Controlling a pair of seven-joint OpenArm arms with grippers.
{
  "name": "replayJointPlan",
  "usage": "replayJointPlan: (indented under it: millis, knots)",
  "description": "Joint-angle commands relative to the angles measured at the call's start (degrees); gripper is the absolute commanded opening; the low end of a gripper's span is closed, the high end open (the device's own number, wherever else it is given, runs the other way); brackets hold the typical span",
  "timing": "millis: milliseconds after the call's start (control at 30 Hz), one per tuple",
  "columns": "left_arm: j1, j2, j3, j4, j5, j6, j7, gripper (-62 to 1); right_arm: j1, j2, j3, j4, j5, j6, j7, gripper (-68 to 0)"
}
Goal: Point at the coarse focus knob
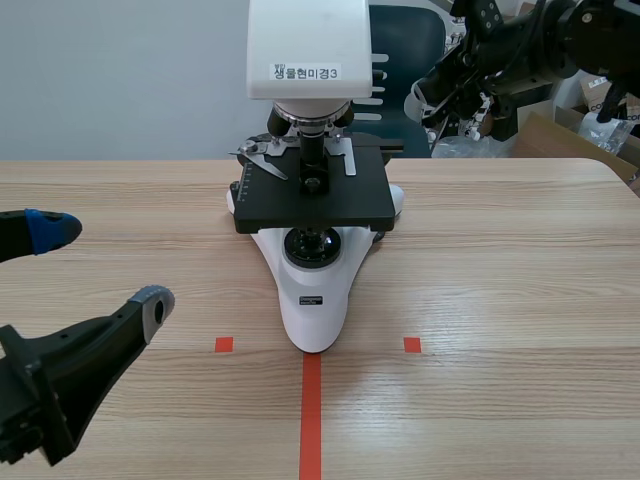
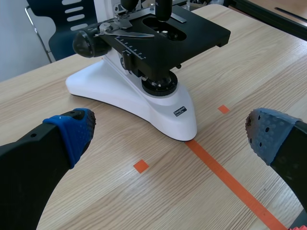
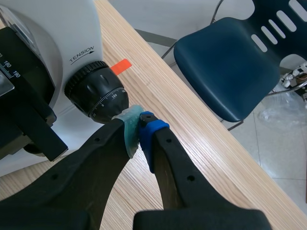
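Observation:
A white microscope (image 1: 312, 290) with a black stage (image 1: 310, 195) stands at the table's middle. On its side, under the word TENSION, is a black focus knob (image 3: 96, 96): a ribbed outer ring with a smaller graduated dial on it. My right gripper (image 3: 140, 123) is shut on nothing, and its pad tips touch the rim of the dial. The right arm (image 1: 520, 40) comes in raised behind the microscope. My left gripper (image 1: 100, 268) stands open at the front left, well short of the microscope (image 2: 144, 100). The matching knob (image 2: 86, 42) shows on the other side.
A dark blue chair (image 3: 225, 62) stands past the table's far edge (image 3: 192, 120), seen also in the scene view as a chair (image 1: 400, 40). Cardboard boxes (image 1: 560, 130) sit behind at the right. Bare wood (image 1: 500, 300) lies on both sides of the microscope.

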Motion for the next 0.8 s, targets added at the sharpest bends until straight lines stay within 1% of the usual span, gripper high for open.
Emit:
replayJointPlan:
  millis: [0,133,233,667,767]
  knots:
    - [0.4,0.6,0.4,0.3,-0.4,-0.1,-0.6,1.4,1.8,0.3,0.4,0.4,0.2,0.0,0.9,-65.6]
    - [0.4,0.6,0.4,0.3,-0.4,-0.1,-0.6,1.4,1.8,0.3,0.4,0.4,0.2,0.0,0.9,-66.3]
    - [0.4,0.6,0.4,0.3,-0.4,-0.1,-0.6,1.4,1.8,0.3,0.4,0.4,0.2,1.2,0.9,-66.8]
    - [0.4,0.6,0.4,0.3,-0.4,-0.1,-0.6,1.4,1.8,0.3,0.4,0.4,0.2,1.6,0.9,-66.8]
    - [0.4,0.6,0.4,0.3,-0.4,-0.1,-0.6,1.4,1.8,0.3,0.4,0.4,0.2,5.0,1.1,-66.8]
